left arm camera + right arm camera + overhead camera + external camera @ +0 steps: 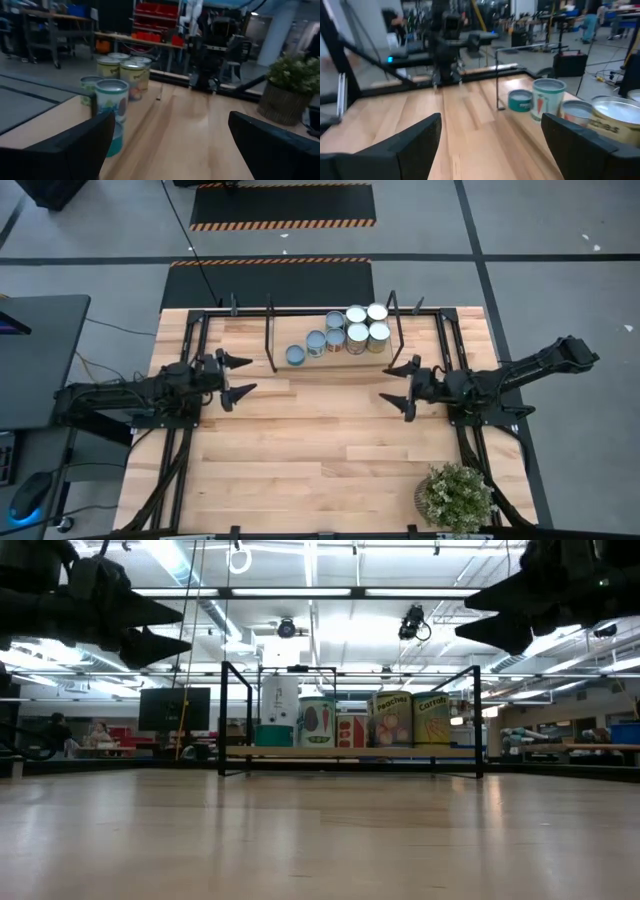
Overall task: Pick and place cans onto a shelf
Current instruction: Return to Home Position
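Several cans (340, 333) stand upright on the shelf (255, 338), a wooden board in a thin black frame at the table's far side; they also show in the low view (345, 720), the left wrist view (112, 105) and the right wrist view (548, 99). My left gripper (238, 375) hovers open and empty left of the shelf, above the table. My right gripper (400, 385) hovers open and empty on the near side of the shelf's right end. The two grippers face each other.
A bushy green potted plant (456, 496) stands at the table's near right corner. Bare wooden tabletop (320, 440) lies between and in front of the grippers. Black frame rails (180, 460) run along the table's left and right sides.
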Motion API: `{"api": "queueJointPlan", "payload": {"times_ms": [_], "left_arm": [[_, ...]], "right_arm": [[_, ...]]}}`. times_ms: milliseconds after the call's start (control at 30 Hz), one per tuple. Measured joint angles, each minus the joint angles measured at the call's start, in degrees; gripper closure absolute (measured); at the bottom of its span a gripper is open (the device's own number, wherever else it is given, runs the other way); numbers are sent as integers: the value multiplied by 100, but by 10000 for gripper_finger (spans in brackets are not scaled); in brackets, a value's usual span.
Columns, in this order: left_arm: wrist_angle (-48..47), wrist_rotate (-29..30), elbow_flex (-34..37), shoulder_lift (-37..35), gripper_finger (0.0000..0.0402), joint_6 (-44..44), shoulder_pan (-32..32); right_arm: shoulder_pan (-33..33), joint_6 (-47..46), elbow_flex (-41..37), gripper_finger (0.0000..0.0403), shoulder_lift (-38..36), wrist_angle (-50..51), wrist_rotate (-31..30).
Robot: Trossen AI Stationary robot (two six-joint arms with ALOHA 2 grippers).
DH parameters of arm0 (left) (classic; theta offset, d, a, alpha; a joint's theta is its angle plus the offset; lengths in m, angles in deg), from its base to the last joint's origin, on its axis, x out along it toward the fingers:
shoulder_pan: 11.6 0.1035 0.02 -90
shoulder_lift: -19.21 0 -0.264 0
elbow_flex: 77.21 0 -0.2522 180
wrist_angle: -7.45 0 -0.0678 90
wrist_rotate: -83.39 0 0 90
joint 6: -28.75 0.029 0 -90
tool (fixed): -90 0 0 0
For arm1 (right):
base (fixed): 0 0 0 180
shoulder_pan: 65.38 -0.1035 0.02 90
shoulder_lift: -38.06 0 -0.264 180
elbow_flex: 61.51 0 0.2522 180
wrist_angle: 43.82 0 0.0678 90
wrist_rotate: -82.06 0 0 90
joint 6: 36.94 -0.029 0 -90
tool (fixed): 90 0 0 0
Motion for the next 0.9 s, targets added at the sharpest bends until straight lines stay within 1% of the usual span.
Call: {"api": "queueJointPlan", "payload": {"times_ms": [167, 267, 367, 467, 567, 667, 800, 900], "left_arm": [[23, 370, 262, -477, 5, 62, 0], [-88, 547, 260, -731, 5, 137, 0], [-103, 553, 261, -978, 5, 214, 0], [-157, 528, 262, -1225, 5, 173, 0], [-140, 506, 262, -1475, 5, 100, 0], [-100, 506, 264, -1462, 5, -49, -2], [-168, 504, 264, -1346, 5, -491, 0], [-161, 504, 264, -1343, 5, -601, 0]], "right_arm": [[122, -297, -536, 53, -569, -444, 0], [90, -525, -950, 53, -831, -911, 26], [43, -675, -965, 53, -946, -773, -43], [39, -655, -971, 53, -957, -928, -140], [42, -680, -971, 53, -959, -1056, -404], [50, -806, -971, 53, -952, -1082, -564], [48, -804, -971, 53, -939, -1086, -560], [48, -799, -971, 53, -939, -1107, -560]]}}
